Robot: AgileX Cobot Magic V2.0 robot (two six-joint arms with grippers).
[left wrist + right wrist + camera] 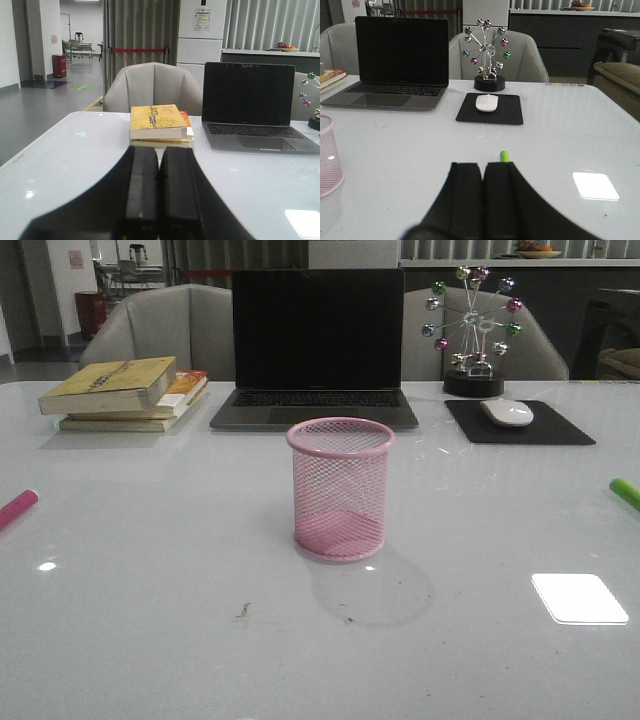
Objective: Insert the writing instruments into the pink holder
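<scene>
The pink holder (341,488) stands upright and empty at the table's middle; its side also shows in the right wrist view (329,156). The magenta pen (17,507) lies at the table's left edge, only partly in the front view. The green pen (625,493) lies at the right edge; its tip (504,156) pokes out from behind my right gripper's fingers. My left gripper (159,150) is shut with nothing between its fingers, above the table short of the books. My right gripper (483,166) is shut and empty too. Neither arm shows in the front view.
A stack of books (128,392) lies at the back left, an open laptop (317,348) at the back middle. A white mouse (507,412) rests on a black pad (520,424) back right, beside a ball-wheel ornament (473,332). Chairs stand behind the table.
</scene>
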